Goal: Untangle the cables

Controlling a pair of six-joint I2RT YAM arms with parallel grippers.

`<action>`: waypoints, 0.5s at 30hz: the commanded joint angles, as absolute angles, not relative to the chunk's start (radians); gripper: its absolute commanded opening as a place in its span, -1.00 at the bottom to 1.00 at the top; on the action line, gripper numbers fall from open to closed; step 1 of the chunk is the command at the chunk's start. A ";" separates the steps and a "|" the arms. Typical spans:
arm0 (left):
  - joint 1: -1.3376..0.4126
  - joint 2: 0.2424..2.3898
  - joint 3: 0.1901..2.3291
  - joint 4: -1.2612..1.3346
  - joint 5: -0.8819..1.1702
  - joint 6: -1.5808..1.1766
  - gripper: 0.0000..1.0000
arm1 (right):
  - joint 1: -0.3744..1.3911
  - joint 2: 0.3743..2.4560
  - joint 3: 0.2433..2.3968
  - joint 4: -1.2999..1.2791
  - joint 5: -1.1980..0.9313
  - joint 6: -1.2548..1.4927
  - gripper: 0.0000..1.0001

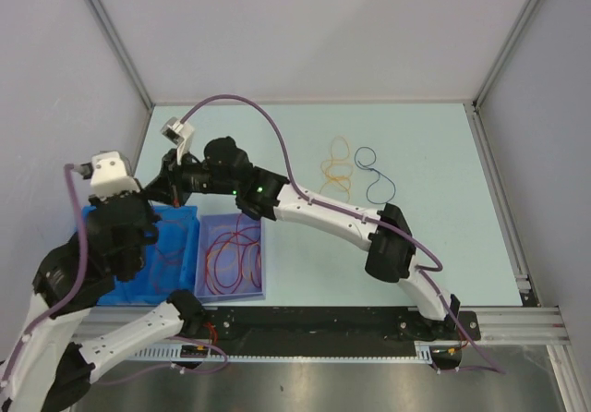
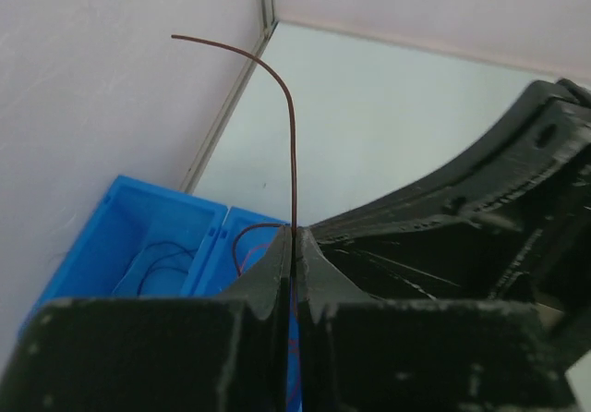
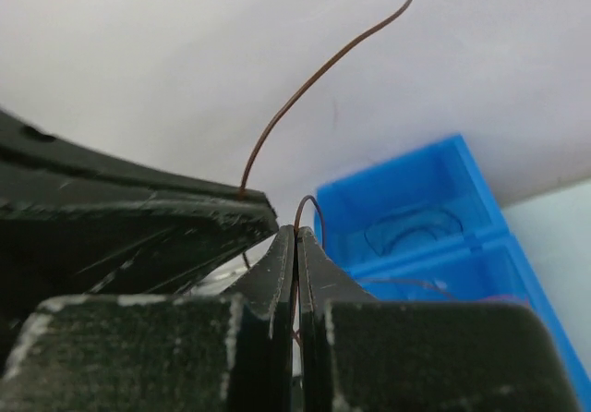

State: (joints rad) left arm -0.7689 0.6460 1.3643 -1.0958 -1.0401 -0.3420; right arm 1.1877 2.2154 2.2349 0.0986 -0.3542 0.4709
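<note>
Where the hands meet: left hand [image 2: 294, 242] and right hand [image 3: 295, 238] sit close together above the blue bin [image 2: 102, 236].
Left hand: pinched tight on a red-brown cable [image 2: 292, 135] that rises past its tips.
Right hand: pinched tight on the red-brown cable too.
In the way: each hand's black body blocks the other's view.
Around: lavender tray [image 1: 231, 294] of red cables [image 1: 231, 255] just right; orange cable [image 1: 337, 174] and blue cable [image 1: 377, 172] farther right on the bench [image 1: 434, 181].

My left gripper [image 2: 294, 241] and right gripper [image 3: 295, 238] are black with pale scuffs, and the thin cable [image 2: 292, 135] is brownish red. In the top view's lower left are a bright blue bin [image 1: 189, 246] and a lilac bin [image 1: 233, 293]. Right of centre, an orange cable [image 1: 338, 167] and a dark blue cable [image 1: 379, 186] lie on the pale green table [image 1: 443, 199].
</note>
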 commanded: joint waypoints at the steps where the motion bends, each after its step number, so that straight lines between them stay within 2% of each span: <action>1: -0.761 0.716 1.290 -1.175 -0.959 -0.454 -0.92 | 1.190 2.235 2.230 0.120 -0.393 0.529 -1.00; 6: -0.735 0.712 1.226 -1.177 -0.913 -0.522 -0.93 | 1.187 2.253 2.188 0.136 -0.408 0.592 -1.00; 9: -0.660 0.713 1.209 -1.147 -0.838 -0.487 -0.93 | 1.189 2.270 2.183 0.155 -0.434 0.636 -1.00; 15: -0.389 0.749 1.164 -1.120 -0.654 -0.417 -0.95 | 1.201 2.336 2.249 0.158 -0.492 0.710 -1.00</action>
